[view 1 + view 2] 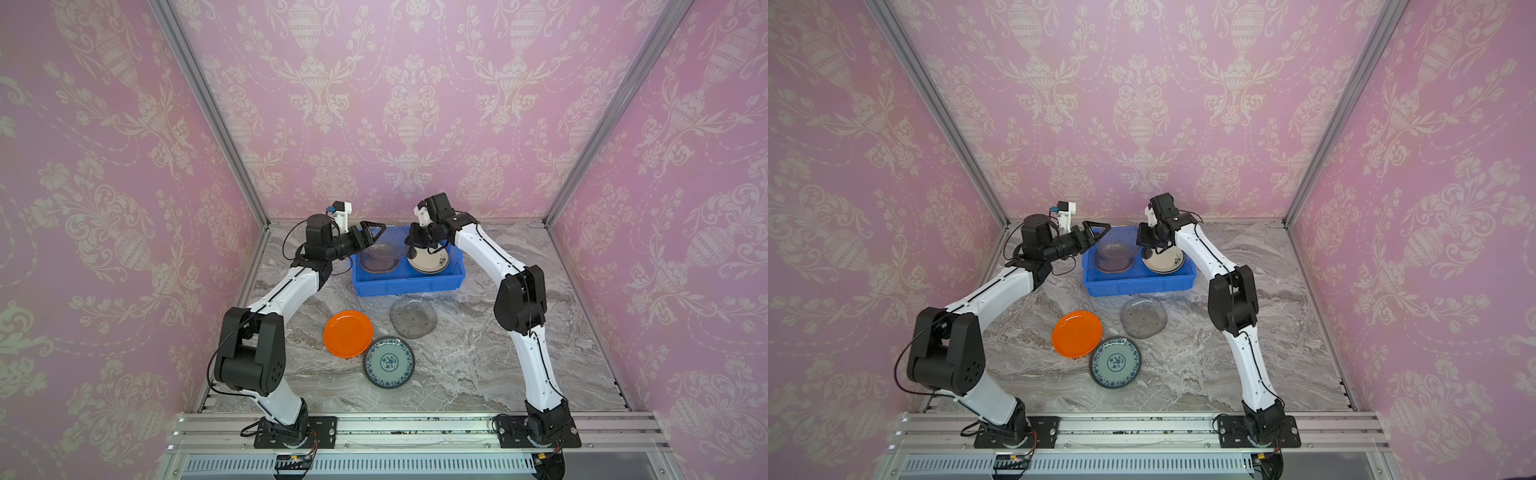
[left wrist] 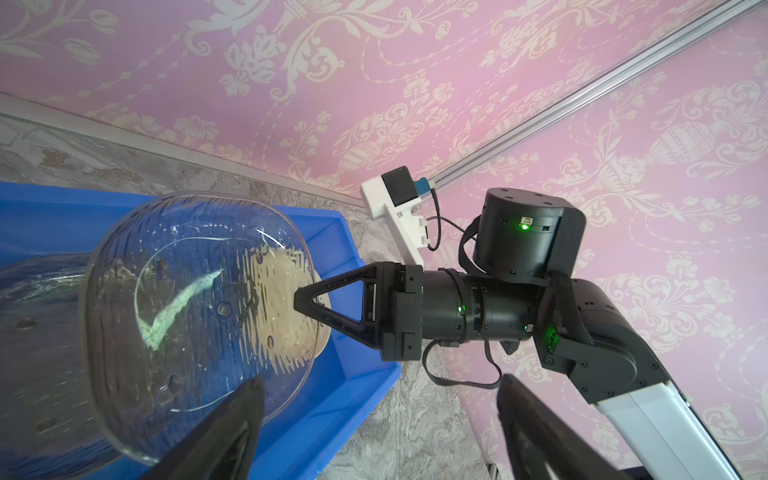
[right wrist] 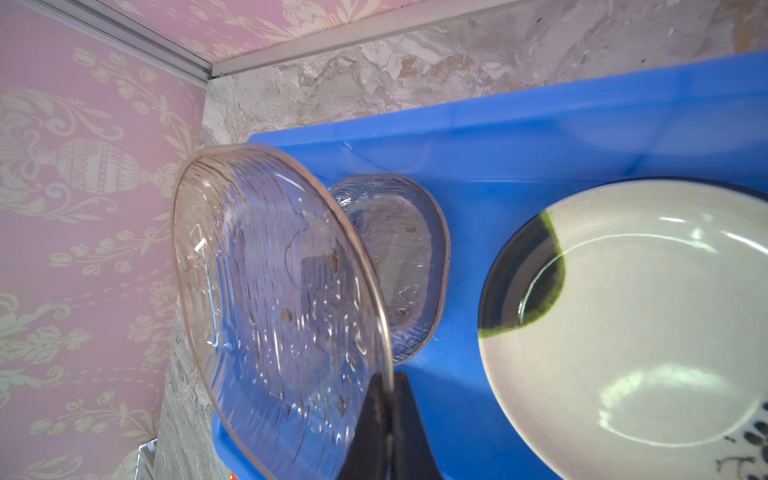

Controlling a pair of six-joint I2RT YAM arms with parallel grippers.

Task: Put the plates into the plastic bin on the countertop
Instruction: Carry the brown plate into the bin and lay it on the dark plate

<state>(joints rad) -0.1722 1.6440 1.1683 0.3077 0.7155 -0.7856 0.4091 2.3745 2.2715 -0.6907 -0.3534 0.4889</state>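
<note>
The right hand [image 3: 386, 409] is closed on the rim of a clear glass plate [image 3: 270, 299] and holds it tilted over the left half of the blue bin [image 1: 407, 286]. The left hand [image 1: 374, 233] is open just beside it. An orange plate [image 1: 348, 333], a teal plate [image 1: 389, 362] and a grey glass plate [image 1: 413, 316] lie on the counter [image 1: 478, 353].

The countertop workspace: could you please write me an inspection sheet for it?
Surface: marble-veined countertop, no spills seen.
Job's things: blue bin holds a tinted glass plate and a cream plate with a dark patch; orange plate, teal floral plate and grey glass plate lie outside it.
Clutter: nothing seen.
Claws: right claw shut on a clear glass plate, tilted above the bin; left claw open beside it, empty.
Cables: black cable loops under the right wrist, off the plates.
Surroundings: pink patterned walls, aluminium rails.
</note>
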